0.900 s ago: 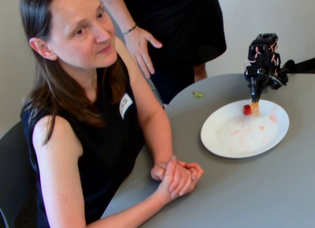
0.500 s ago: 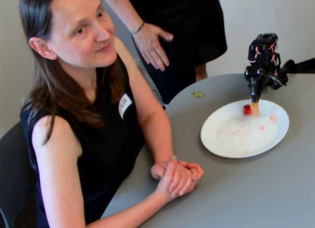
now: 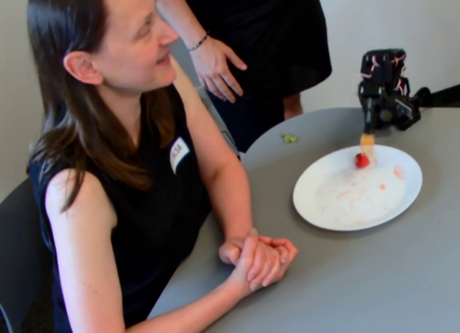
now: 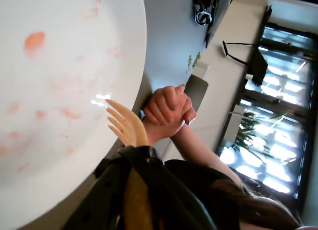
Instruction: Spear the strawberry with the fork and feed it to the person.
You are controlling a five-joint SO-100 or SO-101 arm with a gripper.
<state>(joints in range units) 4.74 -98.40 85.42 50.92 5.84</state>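
Note:
The strawberry (image 3: 361, 160) lies on the far part of the white plate (image 3: 402, 196). The orange-tan fork (image 3: 367, 141) points down at it, its tip touching or just above the fruit; I cannot tell which. The black gripper (image 3: 371, 124) is shut on the fork's handle. In the wrist view the fork tines (image 4: 123, 123) hang bare over the plate (image 4: 59, 21), near its rim, and the gripper (image 4: 135, 163) clasps the handle; no strawberry shows there. The person (image 3: 122, 146) sits at the left of the fixed view, looking right and up, with hands clasped (image 3: 259, 257) on the table.
The plate carries red juice smears (image 3: 356, 196). A tiny green scrap (image 3: 289, 138) lies on the grey table (image 3: 374, 283) left of the arm. A standing figure in dark clothes (image 3: 251, 52) is behind the table. The person's clasped hands (image 4: 166, 108) show beyond the plate's rim.

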